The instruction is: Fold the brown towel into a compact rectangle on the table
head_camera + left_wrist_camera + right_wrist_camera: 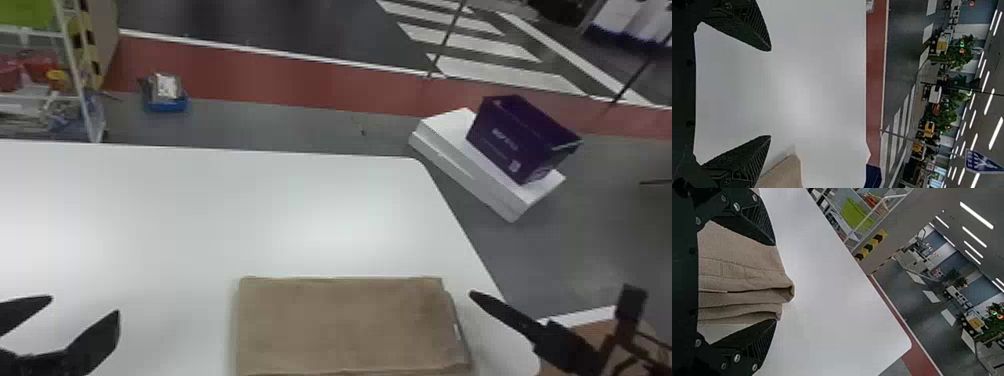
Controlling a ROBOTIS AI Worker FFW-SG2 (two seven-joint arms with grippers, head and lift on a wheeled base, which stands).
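brown towel [340,325] by bench's [200,215] right edge, long axis left to right. right hand [775,282] nearer, just beside right end, spread wide, gripping nothing; left hand [770,93] apart, wide, empty.

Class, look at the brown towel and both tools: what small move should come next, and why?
Probably ease the right tool in toward the right end of the brown towel. Its open fingers face the towel's stacked layers in the right wrist view, and the head view shows it close beside that end, while the left tool, also open, is farther off.
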